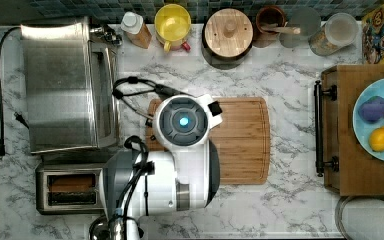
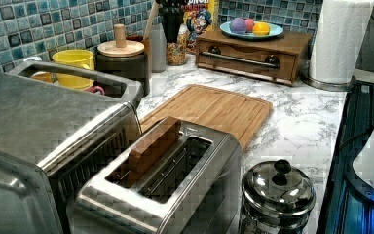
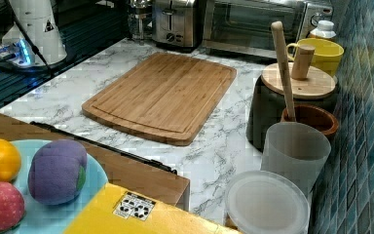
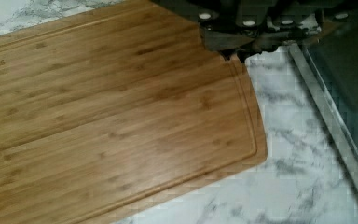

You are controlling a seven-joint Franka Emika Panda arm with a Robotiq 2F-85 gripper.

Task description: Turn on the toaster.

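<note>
Beside the big toaster oven (image 1: 67, 82) on the marble table (image 1: 290, 65), the brushed-steel toaster (image 2: 175, 180) holds bread in one slot, while the arm (image 1: 180, 150) hovers over the cutting board (image 1: 240, 140), its claw closed.

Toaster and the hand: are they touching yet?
Apart. In the wrist view the hand hangs over the cutting board, while the top view shows the toaster off the board, toward the top view's lower left.
</note>
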